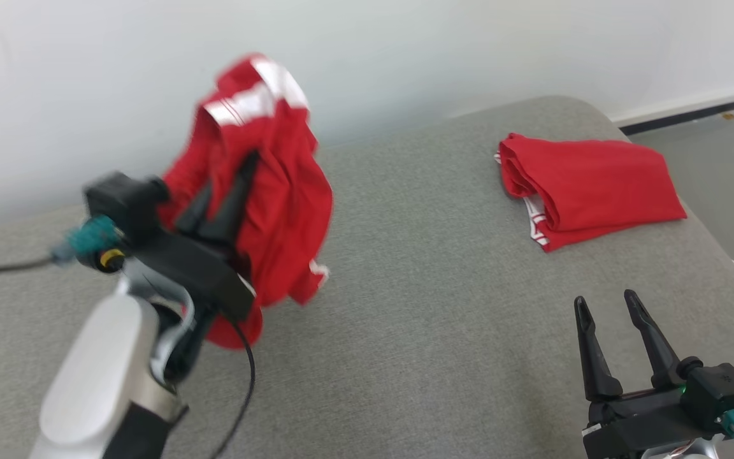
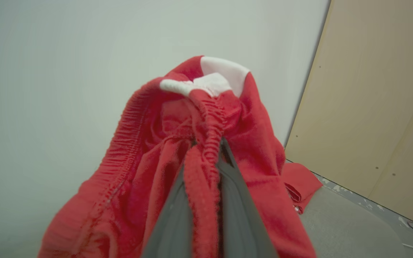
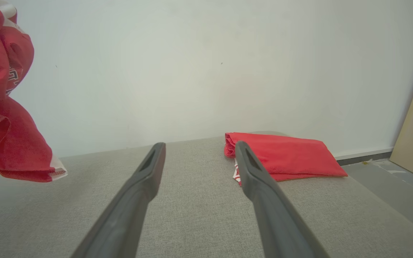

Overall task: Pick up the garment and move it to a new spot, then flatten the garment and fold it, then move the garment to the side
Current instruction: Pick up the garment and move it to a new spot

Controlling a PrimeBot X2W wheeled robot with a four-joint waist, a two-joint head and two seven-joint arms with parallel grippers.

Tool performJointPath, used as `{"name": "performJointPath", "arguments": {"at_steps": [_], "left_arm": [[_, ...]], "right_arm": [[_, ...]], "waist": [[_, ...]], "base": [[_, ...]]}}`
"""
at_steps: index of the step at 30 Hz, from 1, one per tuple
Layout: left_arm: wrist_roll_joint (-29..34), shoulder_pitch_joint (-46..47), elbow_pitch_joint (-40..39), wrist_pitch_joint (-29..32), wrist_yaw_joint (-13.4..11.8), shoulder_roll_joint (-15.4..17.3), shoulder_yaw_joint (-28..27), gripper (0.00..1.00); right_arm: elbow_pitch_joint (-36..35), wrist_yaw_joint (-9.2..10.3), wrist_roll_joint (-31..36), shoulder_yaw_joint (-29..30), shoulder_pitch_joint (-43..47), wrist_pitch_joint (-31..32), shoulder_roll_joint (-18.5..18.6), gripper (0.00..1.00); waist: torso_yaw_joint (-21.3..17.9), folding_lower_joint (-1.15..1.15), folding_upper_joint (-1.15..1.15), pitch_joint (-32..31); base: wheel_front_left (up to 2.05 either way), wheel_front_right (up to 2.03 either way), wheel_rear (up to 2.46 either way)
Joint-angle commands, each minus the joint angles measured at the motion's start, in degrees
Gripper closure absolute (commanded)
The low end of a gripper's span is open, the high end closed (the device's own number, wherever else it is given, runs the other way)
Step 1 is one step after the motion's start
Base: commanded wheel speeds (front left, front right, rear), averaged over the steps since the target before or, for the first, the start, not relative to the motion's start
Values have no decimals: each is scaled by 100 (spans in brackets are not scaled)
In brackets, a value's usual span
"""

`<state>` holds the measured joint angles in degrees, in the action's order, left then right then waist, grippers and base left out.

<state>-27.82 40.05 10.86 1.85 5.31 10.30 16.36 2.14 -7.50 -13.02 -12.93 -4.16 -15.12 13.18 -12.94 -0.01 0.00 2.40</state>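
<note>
Left pincer [image 1: 230,173] clenches the red garment [image 1: 290,210] by its bunched waistband [image 2: 212,122], cloth draping below it; a swing could slip that narrow hold. Right pincer [image 1: 606,299] stands released, empty.

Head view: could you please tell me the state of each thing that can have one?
Left gripper: shut on the hanging garment.
Hanging garment: bunched, up above the cushion.
Folded garment: folded, lying on the cushion.
Right gripper: open, empty.
</note>
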Motion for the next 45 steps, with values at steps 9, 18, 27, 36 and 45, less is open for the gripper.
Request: {"name": "performJointPath", "arguments": {"at_steps": [9,18,27,36,45], "left_arm": [[815,-879,130,-940,95,80,918,100],[618,-1267,1181,-1235,75,-208,1101,100],[585,-1065,1880,-1527,100,-416,1203,51],[328,-1305,1653,-1608,4,-540,1139,0],[153,-2047,885,-1660,-505,-289,671,0]], "right_arm": [[-85,2,-2,77,-31,-5,-72,0],[-63,2,14,55,-87,-4,-79,0],[-6,2,-12,-13,-31,-4,-52,0],[29,2,-65,-139,115,-5,-40,0],[37,2,-69,-206,279,-5,-27,0]], "waist": [[-185,1,0,253],[-3,1,0,367],[151,1,0,229],[409,1,0,-148],[893,1,0,-499]], "base": [[0,0,0],[0,0,0],[0,0,0],[0,0,0],[0,0,0]]}}
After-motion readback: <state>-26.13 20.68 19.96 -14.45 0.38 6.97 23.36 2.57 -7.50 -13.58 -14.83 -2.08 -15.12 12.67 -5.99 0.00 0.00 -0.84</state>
